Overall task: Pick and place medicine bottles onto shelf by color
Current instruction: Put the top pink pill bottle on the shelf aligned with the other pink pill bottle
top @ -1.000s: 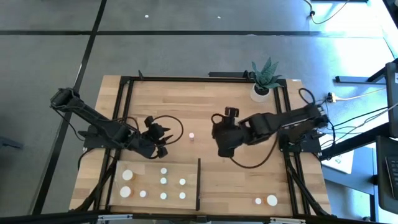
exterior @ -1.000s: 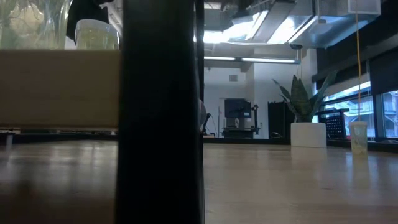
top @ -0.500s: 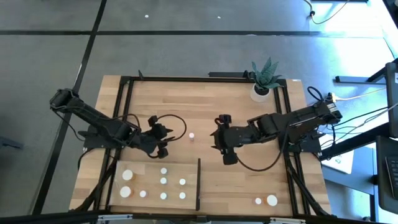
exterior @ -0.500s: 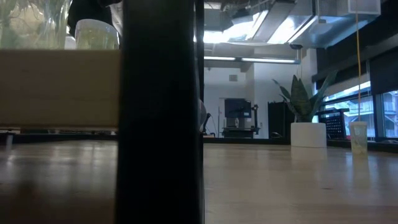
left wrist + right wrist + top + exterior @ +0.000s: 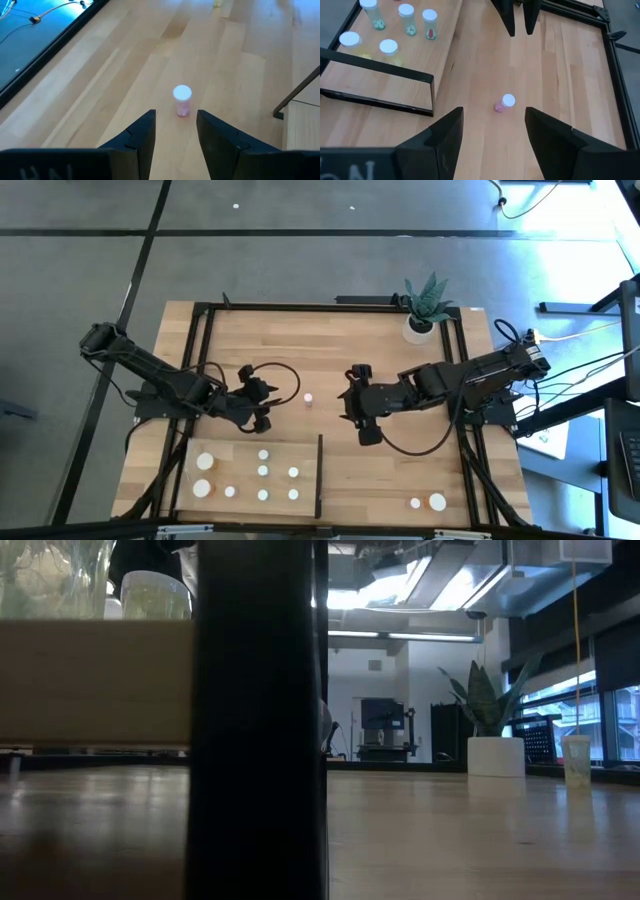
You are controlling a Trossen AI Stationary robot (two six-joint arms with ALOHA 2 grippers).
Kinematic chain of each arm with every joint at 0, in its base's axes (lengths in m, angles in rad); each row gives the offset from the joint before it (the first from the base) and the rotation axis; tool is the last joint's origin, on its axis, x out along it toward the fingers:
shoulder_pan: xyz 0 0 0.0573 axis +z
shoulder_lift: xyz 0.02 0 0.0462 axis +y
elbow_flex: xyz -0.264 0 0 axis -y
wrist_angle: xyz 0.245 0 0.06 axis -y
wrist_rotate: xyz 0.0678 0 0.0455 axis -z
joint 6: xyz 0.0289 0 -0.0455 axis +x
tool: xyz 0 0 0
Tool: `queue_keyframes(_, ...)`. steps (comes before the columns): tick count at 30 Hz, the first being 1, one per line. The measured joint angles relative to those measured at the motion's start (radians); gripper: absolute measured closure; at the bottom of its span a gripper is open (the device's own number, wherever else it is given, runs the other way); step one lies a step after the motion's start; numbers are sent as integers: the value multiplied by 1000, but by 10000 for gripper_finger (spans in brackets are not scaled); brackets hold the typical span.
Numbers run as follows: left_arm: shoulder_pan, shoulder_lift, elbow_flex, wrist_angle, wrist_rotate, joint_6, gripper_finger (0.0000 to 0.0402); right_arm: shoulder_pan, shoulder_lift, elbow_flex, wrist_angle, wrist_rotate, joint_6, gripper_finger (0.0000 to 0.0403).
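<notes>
A small pink bottle with a white cap stands upright on the tabletop between my two grippers. My left gripper is open to the bottle's left; in the left wrist view the bottle stands just beyond the open fingers. My right gripper is open to the bottle's right, farther off, and sees the bottle ahead. The pale wood shelf, with its black upright strip, lies near the front edge and carries several white-capped bottles.
Two more bottles stand on the tabletop at the front right. A white pot with a spiky green plant stands at the far right corner. Black rails frame the tabletop. The low view is largely blocked by the shelf's black strip.
My right gripper has shifted a little and turned, to the right of the pink bottle, and has then kept still. My left gripper has shifted slightly toward the pink bottle. The bottle has not moved.
</notes>
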Motion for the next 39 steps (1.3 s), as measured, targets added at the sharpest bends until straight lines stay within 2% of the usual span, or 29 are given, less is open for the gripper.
queue_keyframes(13, 1, 81, 0, 68, 10, 5, 259, 0, 1, 0, 0, 0, 1, 189)
queue_keyframes(18, 4, 127, 0, 138, 34, 78, 225, 0, 1, 0, 0, 0, 2, 189)
queue_keyframes(29, 66, 294, 0, 308, 26, 82, 134, 0, 1, 0, 1, 0, 1, 189)
queue_keyframes(35, 121, 380, 0, 386, 124, 210, 115, 0, 2, 0, 2, 0, 0, 189)
queue_keyframes(39, 159, 407, 0, 438, 128, 235, 112, 0, 2, 0, 3, 0, 1, 189)
